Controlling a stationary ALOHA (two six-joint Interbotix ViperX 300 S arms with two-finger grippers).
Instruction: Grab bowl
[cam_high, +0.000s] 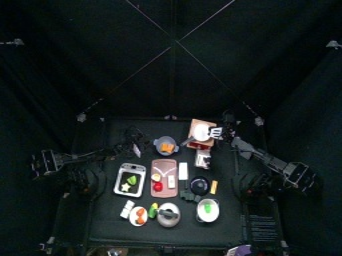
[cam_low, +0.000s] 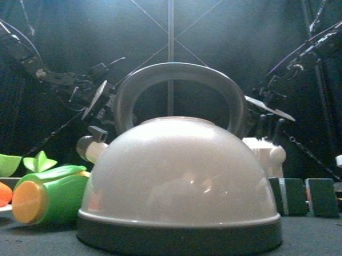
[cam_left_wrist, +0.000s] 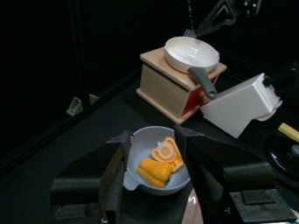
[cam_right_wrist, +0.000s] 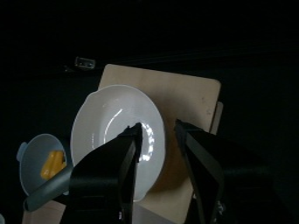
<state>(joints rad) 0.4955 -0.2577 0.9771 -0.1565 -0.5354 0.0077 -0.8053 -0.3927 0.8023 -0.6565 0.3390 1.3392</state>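
A light-blue bowl (cam_left_wrist: 142, 140) with orange and yellow food pieces sits on the black table, seen between the two jaws of my left gripper (cam_left_wrist: 156, 144), which is open and hangs well above the table. From above the same bowl (cam_high: 163, 143) lies left of a wooden box (cam_high: 201, 131). A white frying pan (cam_right_wrist: 111, 122) rests on that box (cam_right_wrist: 193, 92). My right gripper (cam_right_wrist: 160, 129) hangs over its rim with the jaws apart. The blue bowl (cam_right_wrist: 45, 157) shows beside it.
A big white kettle (cam_low: 181, 170) fills the front view, with a green toy (cam_low: 54, 190) to its left. A white knife block stands beside the wooden box (cam_left_wrist: 170, 83). Trays (cam_high: 131, 180) and dishes (cam_high: 207, 210) crowd the table's front half.
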